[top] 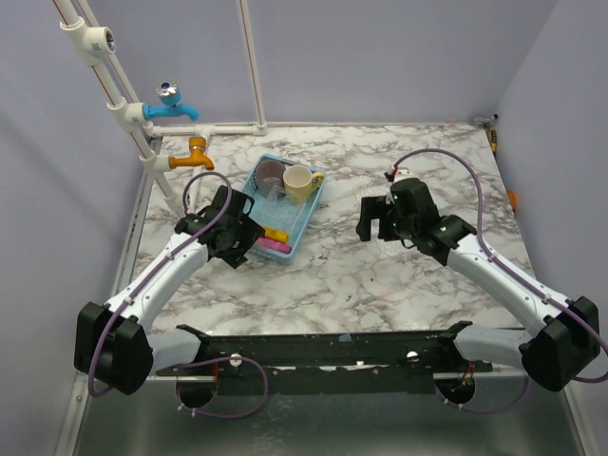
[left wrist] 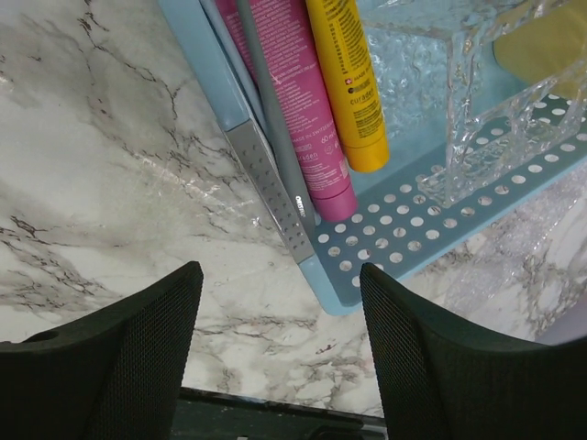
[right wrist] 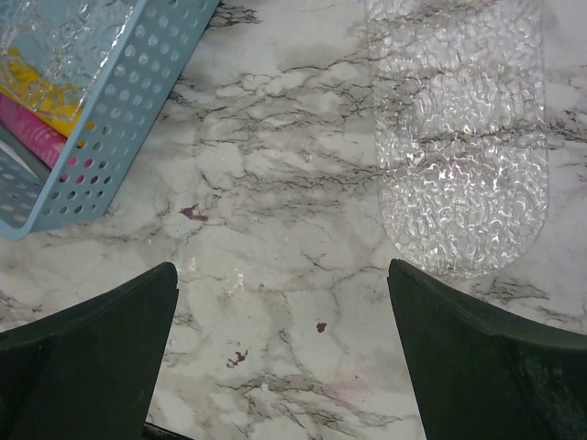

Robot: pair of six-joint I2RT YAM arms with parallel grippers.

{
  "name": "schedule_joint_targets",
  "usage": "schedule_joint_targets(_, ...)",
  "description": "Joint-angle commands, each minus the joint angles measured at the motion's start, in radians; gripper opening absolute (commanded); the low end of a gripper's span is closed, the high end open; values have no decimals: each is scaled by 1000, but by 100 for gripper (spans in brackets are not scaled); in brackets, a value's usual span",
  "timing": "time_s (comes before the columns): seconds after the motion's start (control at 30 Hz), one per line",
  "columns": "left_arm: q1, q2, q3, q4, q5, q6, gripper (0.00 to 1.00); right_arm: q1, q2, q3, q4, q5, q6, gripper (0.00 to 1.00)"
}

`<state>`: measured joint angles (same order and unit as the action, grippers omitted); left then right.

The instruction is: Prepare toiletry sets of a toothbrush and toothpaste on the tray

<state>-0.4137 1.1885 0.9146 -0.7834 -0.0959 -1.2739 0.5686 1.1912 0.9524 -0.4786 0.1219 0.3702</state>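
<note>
A blue perforated basket (top: 306,220) holds the magenta-pink toothpaste tube (left wrist: 292,92) and the yellow toothpaste tube (left wrist: 347,82) side by side. A grey toothbrush (left wrist: 273,128) lies along the basket's left wall beside the pink tube. Both tubes also show in the top view, pink (top: 275,248) and yellow (top: 275,234). My left gripper (left wrist: 280,275) is open and empty, just short of the basket's near corner. My right gripper (right wrist: 284,270) is open and empty over bare marble. A clear textured oval tray (right wrist: 459,137) lies ahead of it to the right.
A mauve cup (top: 271,174) and a cream mug (top: 299,180) stand in the far end of the basket. A clear plastic holder (left wrist: 486,119) sits in the basket beside the yellow tube. Blue and orange taps (top: 176,109) on white pipes stand at the back left.
</note>
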Motion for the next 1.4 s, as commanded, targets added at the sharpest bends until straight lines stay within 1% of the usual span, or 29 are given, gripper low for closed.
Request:
schedule_joint_targets(0.0,22,44,32,15,36,15,68,1,1,-9,11,-31,10,100)
schedule_joint_targets(0.13,46,91,52,15,63,37,61,1,-3,-17,15,-46,13,100)
schedule_joint_targets(0.27,62,127,65,16,63,55,59,0,4,-21,11,-57,12,100)
schedule_joint_targets(0.47,82,185,80,19,77,90,52,0,13,-17,3,-57,13,100)
schedule_joint_targets(0.63,87,228,92,32,95,120,43,1,22,-9,-4,-51,12,100)
schedule_joint_targets(0.7,87,238,90,36,124,128,40,1,23,-7,-6,-48,12,100)
schedule_joint_targets(0.9,92,235,81,45,131,150,29,0,26,-10,-8,-45,13,100)
schedule_joint_targets(0.97,92,232,79,50,134,165,23,1,28,-12,-8,-40,13,100)
schedule_joint_targets(1.1,92,229,73,56,139,186,14,1,34,-5,-13,-9,18,100)
schedule_joint_targets(1.27,93,230,79,67,136,246,0,0,68,28,-56,110,42,99)
schedule_joint_targets(1.37,93,236,85,70,134,278,0,0,86,43,-76,153,61,99)
